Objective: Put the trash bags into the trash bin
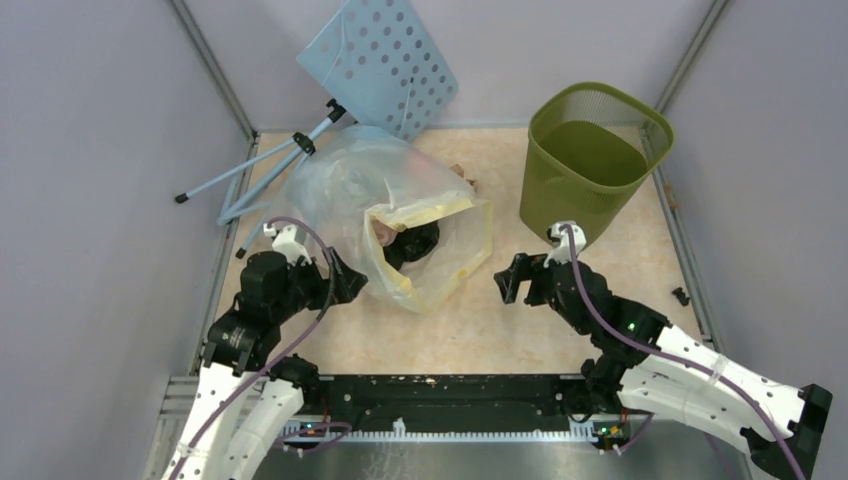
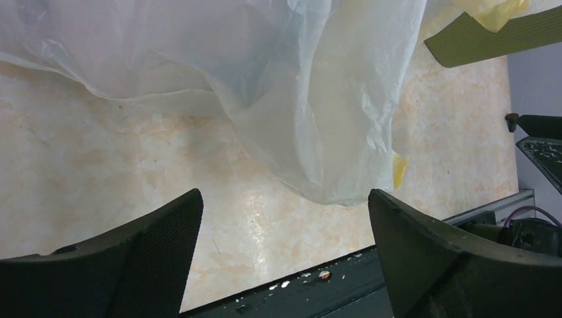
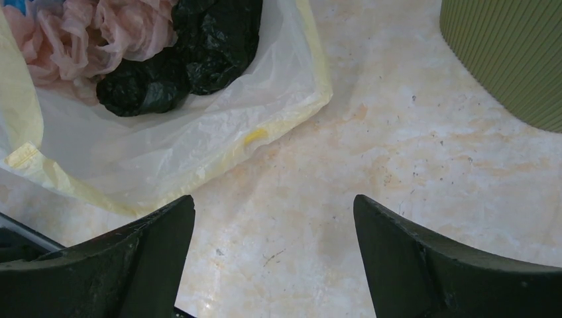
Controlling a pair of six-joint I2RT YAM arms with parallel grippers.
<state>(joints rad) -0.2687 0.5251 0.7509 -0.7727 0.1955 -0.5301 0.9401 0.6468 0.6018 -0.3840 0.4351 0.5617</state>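
Trash bags (image 3: 99, 33) in clear bag (image 1: 340, 190); L tool (image 2: 285, 205) & R tool (image 3: 275, 205) spread, empty

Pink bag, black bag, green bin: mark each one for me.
pink bag (image 3: 112, 30), right wrist view, its crumpled middle inside the clear bag (image 3: 166, 152).
black bag (image 3: 179, 59), right wrist view, its crinkled middle.
green bin (image 1: 570, 195), top view, its near outer wall.
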